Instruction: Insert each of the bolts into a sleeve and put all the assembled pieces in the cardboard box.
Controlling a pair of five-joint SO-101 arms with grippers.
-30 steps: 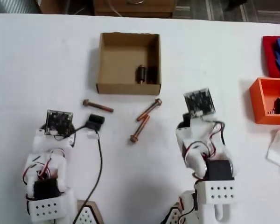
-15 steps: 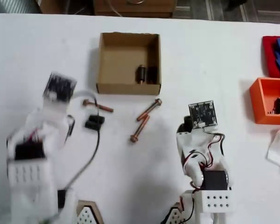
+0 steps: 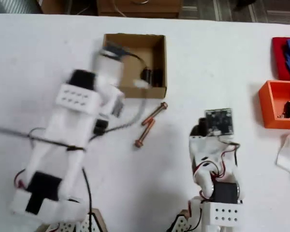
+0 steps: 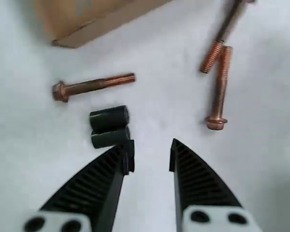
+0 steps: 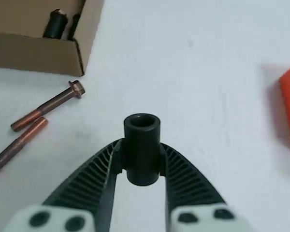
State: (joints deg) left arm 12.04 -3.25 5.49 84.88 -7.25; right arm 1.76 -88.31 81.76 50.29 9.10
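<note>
Swinging toward the cardboard box [image 3: 154,92], the left gripper [image 4: 150,154] is hovering open by black sleeves [image 4: 109,126]; the right gripper [image 5: 141,157] is clamping an upright black sleeve [image 5: 142,130], copper bolts [image 3: 146,131] at its nine o'clock.

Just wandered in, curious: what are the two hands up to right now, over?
Left hand open, near loose sleeve. Right hand shut on upright sleeve. Three bolts loose near cardboard box. Nothing blocking either hand.

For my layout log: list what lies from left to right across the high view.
From the left: left arm → two bolts → right arm → orange bin. The cardboard box is left out: it overlaps the left arm and the bolts.
</note>
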